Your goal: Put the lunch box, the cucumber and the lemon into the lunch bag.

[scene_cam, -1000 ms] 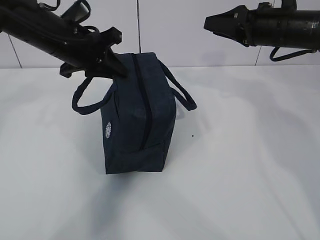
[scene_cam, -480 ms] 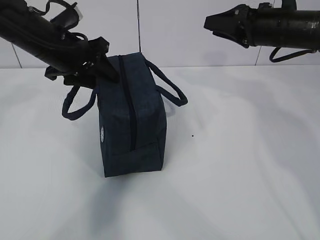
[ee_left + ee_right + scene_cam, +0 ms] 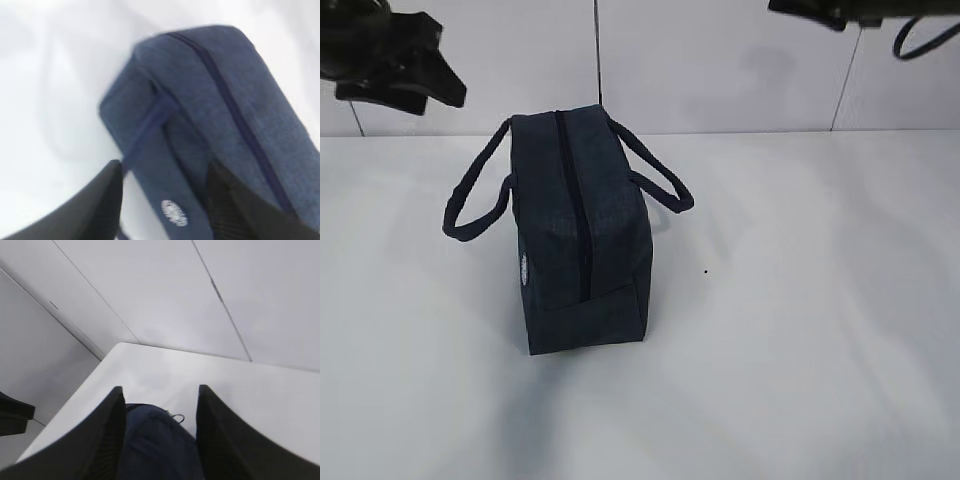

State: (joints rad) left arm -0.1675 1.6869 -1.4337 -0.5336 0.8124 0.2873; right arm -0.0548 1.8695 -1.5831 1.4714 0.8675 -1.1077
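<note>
The lunch bag (image 3: 582, 235) stands zipped on the table (image 3: 800, 300), below and right of the left gripper (image 3: 445, 92) — jaws apart, empty. The right gripper (image 3: 159, 435) hovers high above it, jaws parted — holding nothing.

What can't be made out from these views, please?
- Contents of the lunch bag: zipper closed in the exterior view, so the inside is hidden.
- Right tool: cut off by the exterior view's top edge.
- Logo lettering: blurred in the left wrist view.
- Lunch box, cucumber, lemon: in no view.

Lunch bag (image 3: 210, 125) blurred, edge-cropped in the wrist views only.
</note>
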